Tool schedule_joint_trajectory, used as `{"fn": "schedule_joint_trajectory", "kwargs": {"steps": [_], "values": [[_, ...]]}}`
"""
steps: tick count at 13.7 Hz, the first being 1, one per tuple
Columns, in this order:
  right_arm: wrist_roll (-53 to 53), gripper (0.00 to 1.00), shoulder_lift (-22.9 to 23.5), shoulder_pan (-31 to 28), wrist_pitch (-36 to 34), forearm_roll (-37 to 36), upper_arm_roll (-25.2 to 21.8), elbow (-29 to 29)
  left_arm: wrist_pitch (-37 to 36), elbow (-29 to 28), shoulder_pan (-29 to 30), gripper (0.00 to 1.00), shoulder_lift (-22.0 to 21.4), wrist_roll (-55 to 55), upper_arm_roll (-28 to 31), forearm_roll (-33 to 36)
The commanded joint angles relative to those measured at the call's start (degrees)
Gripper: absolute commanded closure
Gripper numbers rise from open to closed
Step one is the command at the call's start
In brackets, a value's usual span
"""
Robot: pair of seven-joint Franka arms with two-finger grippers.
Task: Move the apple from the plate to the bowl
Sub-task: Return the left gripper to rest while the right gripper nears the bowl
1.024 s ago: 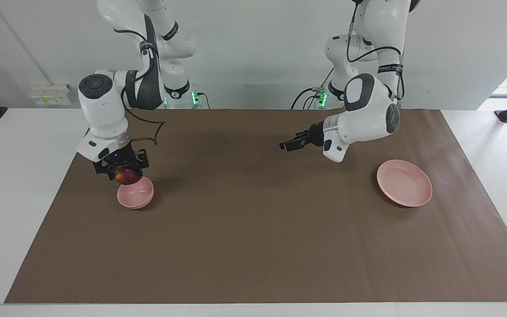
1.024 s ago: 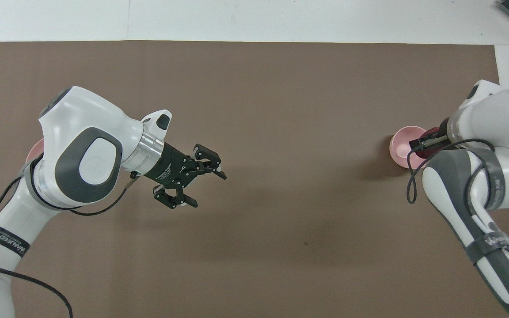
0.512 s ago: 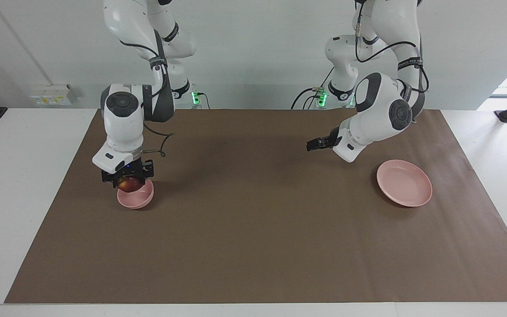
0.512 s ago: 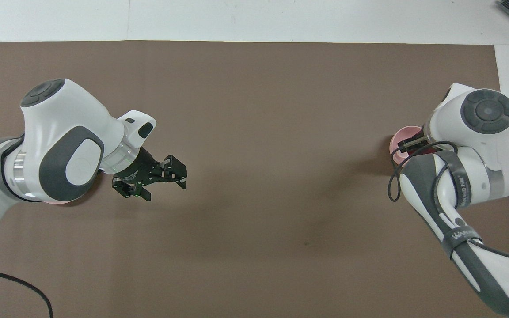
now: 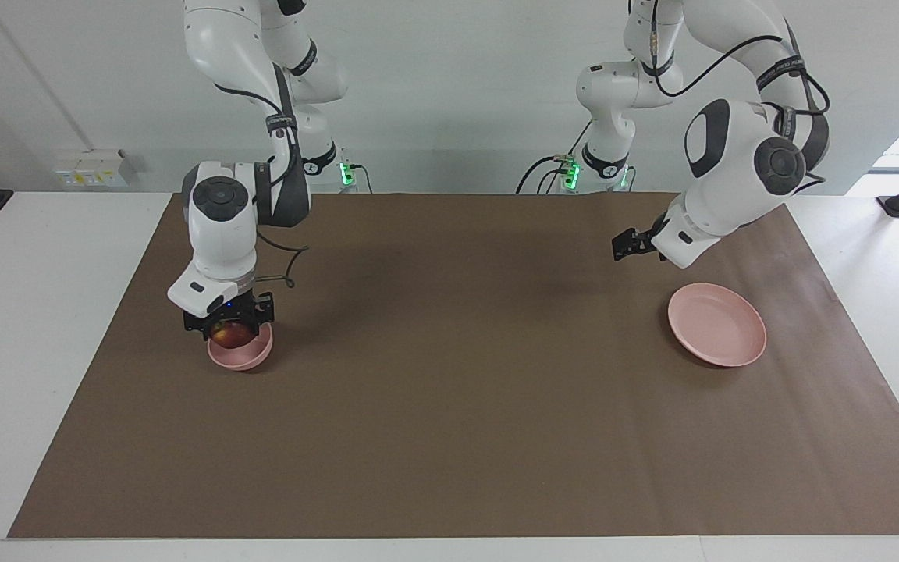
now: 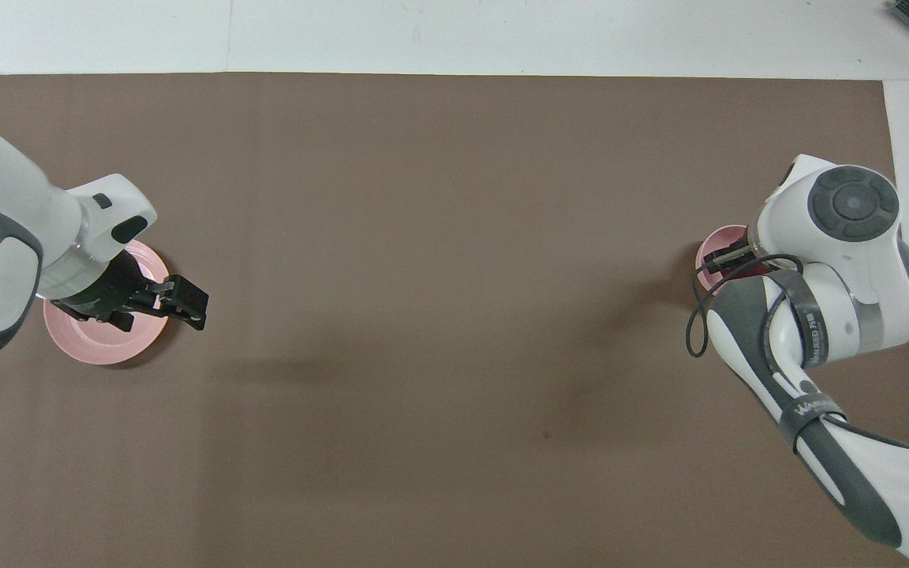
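Note:
My right gripper (image 5: 232, 331) is shut on the apple (image 5: 229, 336), a dark red fruit with a yellowish patch. It holds the apple low in the mouth of the small pink bowl (image 5: 243, 359) at the right arm's end of the mat. In the overhead view the right wrist covers most of the bowl (image 6: 708, 246), and only a sliver of the apple (image 6: 753, 270) shows. The wide pink plate (image 5: 719, 337) lies bare at the left arm's end. My left gripper (image 5: 627, 245) is open and empty, raised over the mat beside the plate (image 6: 99, 347).
A brown mat (image 5: 457, 406) covers the table between the bowl and the plate. A cable loop (image 6: 699, 331) hangs from the right wrist beside the bowl. White table margins (image 5: 44, 328) run past both ends of the mat.
My right gripper has sunk with the apple from above the bowl's rim into its mouth. My left arm has drawn back from the mat's middle to beside the plate and risen.

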Motion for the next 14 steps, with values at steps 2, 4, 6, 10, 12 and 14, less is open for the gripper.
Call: {"fn": "schedule_joint_trajectory", "kwargs": {"steps": [2,4,6,10,12,14], "values": [[1.8,1.00,-0.1,-0.8,3.0,-1.9,0.4,-2.3,-3.2,4.8,-3.4,0.00,-2.0,7.3,5.3,5.7],[1.8,1.00,0.4,-0.9,3.5,-1.8,0.4,-2.6,-4.9,7.9,-3.3,0.00,-1.8,8.1,5.9,6.2],[1.9,1.00,0.6,-0.9,3.9,-1.8,0.3,-2.4,-4.9,10.3,-3.1,0.00,-2.0,7.8,5.9,9.2],[2.0,1.00,1.2,-1.3,4.8,-1.8,0.4,-2.4,-9.0,12.4,-2.6,0.00,-4.9,7.4,5.7,8.8],[3.0,1.00,1.8,-1.2,4.8,-1.8,0.4,-2.4,-9.7,12.4,-2.6,0.00,-6.3,7.2,5.7,7.5],[3.2,1.00,1.8,-1.1,4.8,-1.8,0.4,-2.4,-11.8,12.2,-2.5,0.00,-6.6,7.2,5.9,5.9]]}}
